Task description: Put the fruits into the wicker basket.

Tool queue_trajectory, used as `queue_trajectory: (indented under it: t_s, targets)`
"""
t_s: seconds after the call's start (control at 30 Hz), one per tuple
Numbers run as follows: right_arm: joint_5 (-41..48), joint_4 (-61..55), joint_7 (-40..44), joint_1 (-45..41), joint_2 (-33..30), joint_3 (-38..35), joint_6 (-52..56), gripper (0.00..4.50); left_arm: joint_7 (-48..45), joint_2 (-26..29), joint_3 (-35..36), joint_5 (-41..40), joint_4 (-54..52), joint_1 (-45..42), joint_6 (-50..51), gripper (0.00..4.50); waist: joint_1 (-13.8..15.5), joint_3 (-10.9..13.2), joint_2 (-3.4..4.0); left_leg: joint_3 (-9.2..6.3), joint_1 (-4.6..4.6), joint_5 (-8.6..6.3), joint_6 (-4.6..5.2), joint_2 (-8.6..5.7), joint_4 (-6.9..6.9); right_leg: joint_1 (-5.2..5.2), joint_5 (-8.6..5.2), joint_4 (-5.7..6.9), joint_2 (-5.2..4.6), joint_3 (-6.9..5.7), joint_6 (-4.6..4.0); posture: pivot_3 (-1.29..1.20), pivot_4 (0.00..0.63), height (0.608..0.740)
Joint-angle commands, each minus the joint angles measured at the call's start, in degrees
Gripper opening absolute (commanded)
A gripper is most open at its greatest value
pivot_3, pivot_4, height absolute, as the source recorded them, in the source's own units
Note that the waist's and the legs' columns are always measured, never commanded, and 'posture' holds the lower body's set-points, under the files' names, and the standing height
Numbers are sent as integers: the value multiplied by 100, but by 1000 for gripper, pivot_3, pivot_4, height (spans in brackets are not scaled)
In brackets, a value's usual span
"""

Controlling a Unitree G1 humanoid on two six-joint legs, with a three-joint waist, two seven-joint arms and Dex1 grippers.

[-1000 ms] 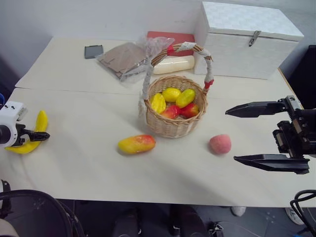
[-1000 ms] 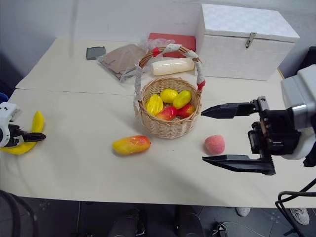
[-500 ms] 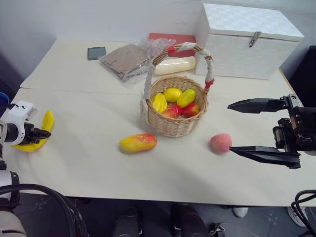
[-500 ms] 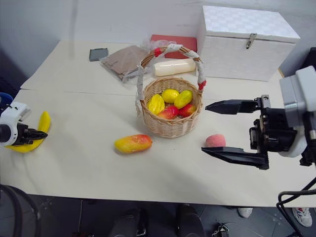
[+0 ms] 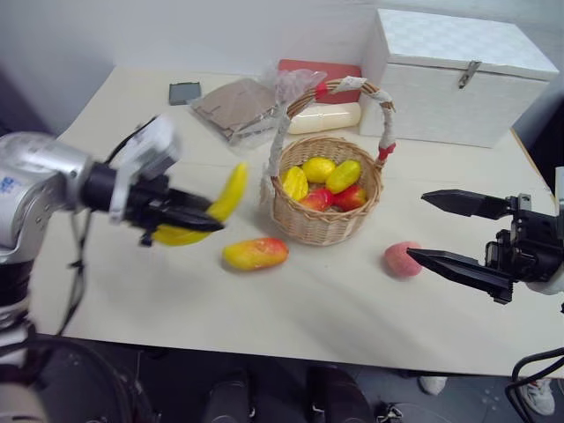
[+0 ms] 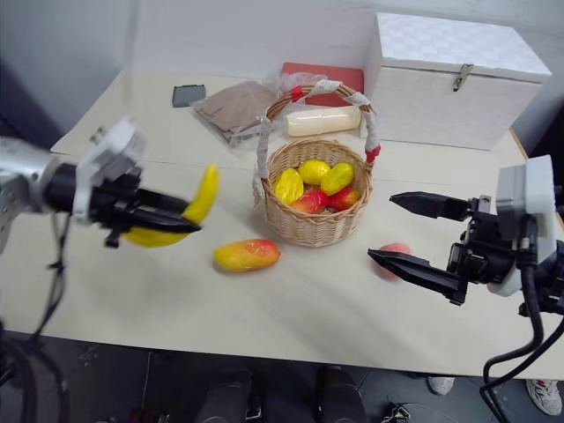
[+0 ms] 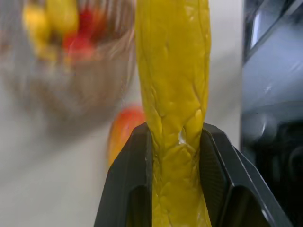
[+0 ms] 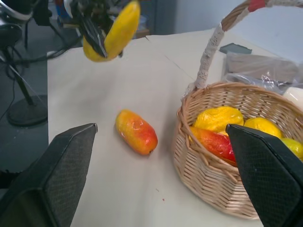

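Pale table [image 5: 352, 308] against white wall [image 5: 176, 31], seemingly dark floor [image 5: 264, 397] below.

pale table [image 5: 159, 291] bearing a wicker basket [image 5: 328, 204], mango [image 5: 256, 254] and peach [image 5: 401, 260] in front; behind, white woven box [image 5: 458, 75], red box [image 5: 319, 69], cream roll [image 5: 324, 117], plastic-wrapped cardboard [image 5: 233, 106], dark phone [image 5: 184, 92].

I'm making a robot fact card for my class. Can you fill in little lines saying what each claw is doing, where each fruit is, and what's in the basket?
left claw: shut on the banana, held in the air beside the wicker basket
right claw: open, holding nothing, next to the peach
mango: lying on the table in front of the basket
peach: on the table, outside the basket
in the basket: several yellow and red fruits
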Motion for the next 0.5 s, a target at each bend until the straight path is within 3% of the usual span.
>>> queue_trajectory:
  t_s: [0.03, 0.13, 0.27, 0.4, 0.5]
  targets:
    - [46, -448, -294, 295, 174, -338, -193, 4500, 1459, -1285, -150, 177, 278, -417, 564, 958, 11, 1, -2, -6, 14, 1, 3, -2, 0, 21, 3, -7, 0, 2, 5, 0, 150, 740]
    - [154, -711, -570, 540, 277, -467, -243, 4500, 2058, -2216, -4, -3, 289, -594, 877, 958, -69, 3, -4, -4, 13, -2, 3, 5, -3, 25, 6, -22, 6, 16, 10, 0, 150, 740]
    - [412, -967, -962, 713, 239, -688, -236, 4500, 3306, -3330, 16, 562, 1056, -1019, 513, 958, -42, 4, -5, -15, -1, 0, -1, 5, -2, 20, 5, -35, 6, 3, 11, 0, 150, 740]
    - [552, -1091, -1230, 807, 185, -767, -240, 4500, 3807, -3829, 85, 815, 1708, -1349, -50, 958, -10, 4, -5, -13, 0, 1, 1, 2, -1, 21, 5, -39, 4, -7, 12, 0, 150, 740]
    - [549, -1134, -1386, 810, 110, -739, -264, 4500, 3876, -3883, -159, 1025, 1999, -1425, -364, 958, -5, 4, -5, -15, 0, 0, 2, 2, -2, 21, 5, -39, 1, -19, 11, 0, 150, 740]
